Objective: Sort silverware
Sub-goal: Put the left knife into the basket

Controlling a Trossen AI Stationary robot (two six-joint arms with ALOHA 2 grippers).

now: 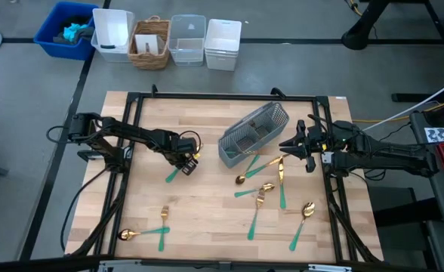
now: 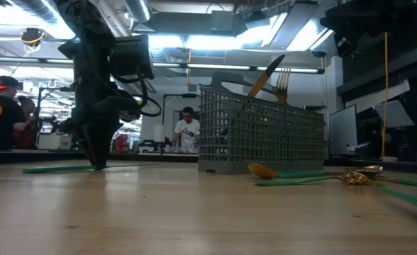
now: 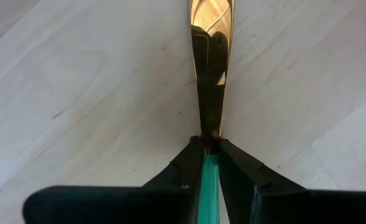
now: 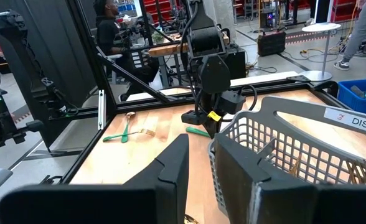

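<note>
My left gripper [image 1: 186,161] is down at the table's left-middle, shut on one piece of silverware with a gold blade [image 3: 210,62] and a teal handle [image 1: 173,175]. My right gripper [image 1: 288,146] is open, hovering just right of the grey wire-mesh caddy [image 1: 254,134]. In the right wrist view its fingers [image 4: 170,168] stand by the caddy's end wall [image 4: 226,149]. A gold knife and a fork [image 2: 283,79] stick up out of the caddy [image 2: 262,138]. Several more pieces lie flat on the near half: a spoon [image 1: 124,235], a fork [image 1: 164,214], a spoon [image 1: 308,209]. My left gripper pinches the piece between its two fingers [image 3: 192,167] where the teal handle meets the gold blade [image 3: 210,140]. The fingers come from above, pointing down, with their tips at the tabletop [image 2: 98,165]. The piece lies flat on the wood, and its handle [image 2: 52,168] runs out to one side.
Beyond the table's far edge stands a row of containers: a blue bin [image 1: 67,30], a white bin [image 1: 112,34], a wicker basket [image 1: 150,43], a clear bin [image 1: 188,39], white tubs [image 1: 222,44]. A black frame [image 1: 207,97] rims the table. People stand in the room behind [image 2: 187,131].
</note>
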